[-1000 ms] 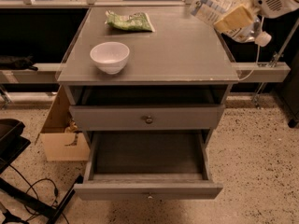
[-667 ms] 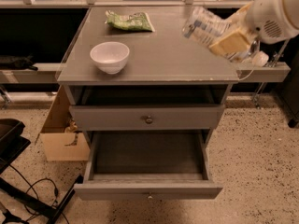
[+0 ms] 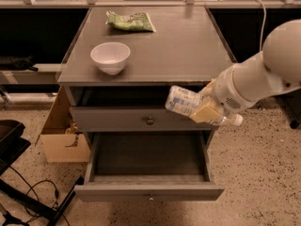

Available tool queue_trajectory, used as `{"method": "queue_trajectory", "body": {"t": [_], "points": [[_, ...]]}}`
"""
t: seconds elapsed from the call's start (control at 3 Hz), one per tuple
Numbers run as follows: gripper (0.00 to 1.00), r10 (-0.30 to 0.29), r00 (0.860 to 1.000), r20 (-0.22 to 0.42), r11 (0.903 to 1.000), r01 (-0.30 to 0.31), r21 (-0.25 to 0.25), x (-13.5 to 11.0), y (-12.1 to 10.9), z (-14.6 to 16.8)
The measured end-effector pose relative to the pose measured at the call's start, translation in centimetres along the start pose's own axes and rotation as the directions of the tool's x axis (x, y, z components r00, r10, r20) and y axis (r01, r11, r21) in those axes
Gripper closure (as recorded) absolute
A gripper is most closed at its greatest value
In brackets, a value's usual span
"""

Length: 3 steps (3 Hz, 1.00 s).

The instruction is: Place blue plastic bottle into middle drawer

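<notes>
Presently, the two-finger gripper [image 3: 203, 105] sits at centre right of the frame, at the end of a white arm [image 3: 263, 74] that enters from the right edge. Its tan fingers [image 3: 203, 114] are clamped about a small blue plastic bottle [image 3: 184, 100], clear-walled with a white-and-blue printed label. The bottle lies nearly level in the grasp. Its base points to the left of the frame, and its white screw cap [image 3: 236, 120] shows at the right, below the wrist. The bottle is off the cabinet top and clear of any surface. It hangs in front of the right part of the closed grey knobbed drawer [image 3: 117, 119], and above the right side of the drawer below it.

The middle drawer [image 3: 141, 157], the lowest grey drawer with a wide, shallow, dark grey interior, stands pulled out at lower centre. A small round metal knob [image 3: 150, 197] is fixed to its front panel. Nothing is seen lying inside it.

On the flat top of the grey cabinet [image 3: 188, 46], a round white bowl [image 3: 110, 56] stands upright near the front left edge. A green snack bag [image 3: 129, 21] lies flat towards the rear left, well apart from the bowl.

At the left, a brown cardboard box [image 3: 63, 140] rests on the speckled floor [image 3: 254, 173] against the cabinet side.
</notes>
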<state>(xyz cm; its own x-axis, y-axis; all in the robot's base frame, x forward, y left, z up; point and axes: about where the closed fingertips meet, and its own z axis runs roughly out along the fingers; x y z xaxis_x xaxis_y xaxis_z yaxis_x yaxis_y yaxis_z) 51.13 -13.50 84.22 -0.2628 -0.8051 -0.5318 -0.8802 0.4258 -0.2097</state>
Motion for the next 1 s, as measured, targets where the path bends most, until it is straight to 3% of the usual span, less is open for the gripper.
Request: {"method": "queue_trajectory", "body": {"t": [0.33, 0.67, 1.0], "points": [[1.00, -0.014, 0.999, -0.046, 0.9984, 0.011, -0.055, 2.4, 1.2, 4.8], [1.00, -0.014, 0.999, -0.046, 0.9984, 0.011, -0.055, 2.4, 1.2, 4.8], [1.00, -0.031, 0.998, -0.048, 0.9950, 0.027, -0.096, 2.6, 2.3, 7.7]]}}
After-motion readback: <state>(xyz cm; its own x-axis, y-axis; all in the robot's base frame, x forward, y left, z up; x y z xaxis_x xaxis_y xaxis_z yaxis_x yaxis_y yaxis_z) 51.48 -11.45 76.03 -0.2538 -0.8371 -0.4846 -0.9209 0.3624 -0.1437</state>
